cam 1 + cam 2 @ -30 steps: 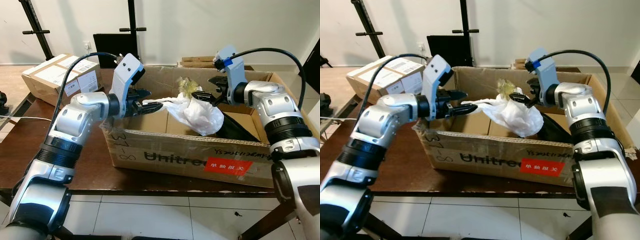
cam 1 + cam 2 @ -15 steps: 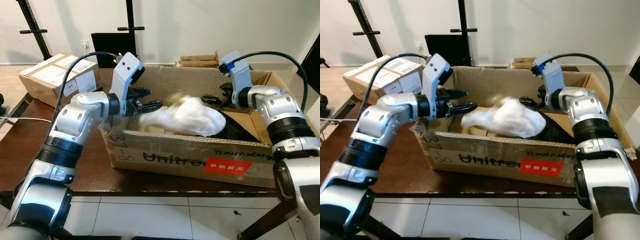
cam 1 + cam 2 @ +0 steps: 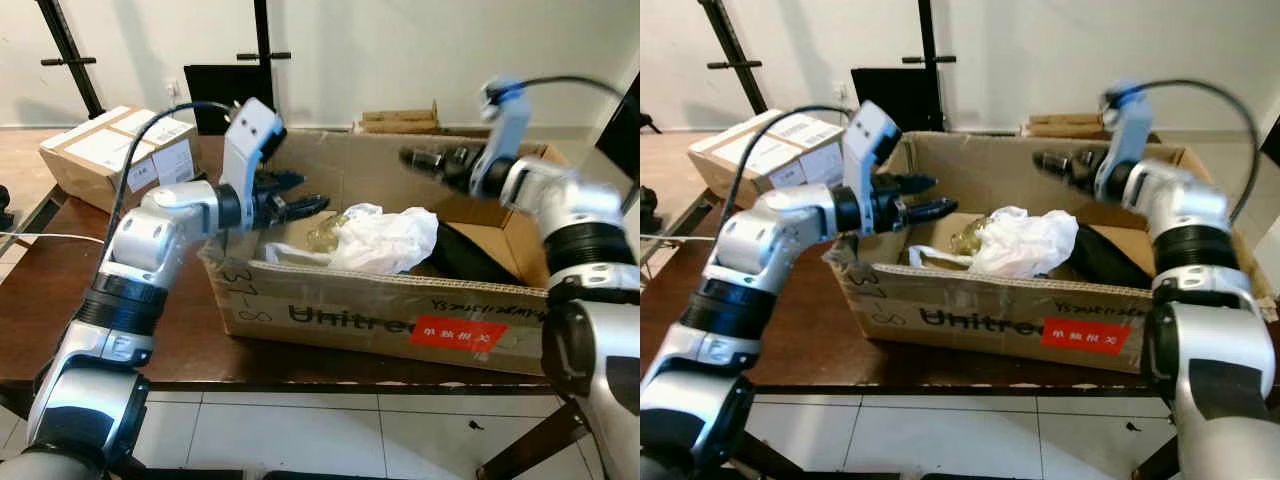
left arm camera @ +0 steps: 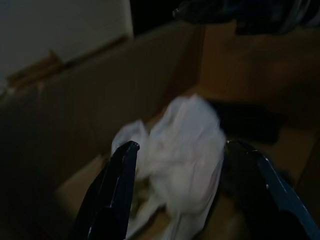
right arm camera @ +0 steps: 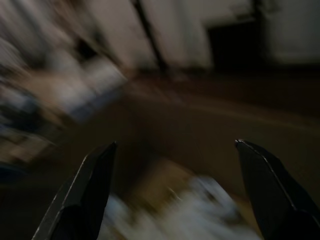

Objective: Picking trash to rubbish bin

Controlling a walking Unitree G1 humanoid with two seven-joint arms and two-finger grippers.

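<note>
Both grippers are empty, fingers apart; the white bag [image 3: 385,238] lies in the cardboard box [image 3: 370,300], beyond the left gripper [image 3: 300,203] and below the right gripper [image 3: 425,160]; light, it might spring up and catch a withdrawing finger.

Right pincer [image 3: 415,158] motion-blurred — black item [image 3: 470,255] half hidden by bag [image 3: 385,238]

Silver jointed arms, black cables, long black fingers [image 4: 117,190].

One open brown cardboard box [image 3: 380,300] mid-frame, one white crumpled plastic bag [image 3: 385,238] inside, one taped parcel box [image 3: 110,150] upper left, two black-fingered grippers.
</note>
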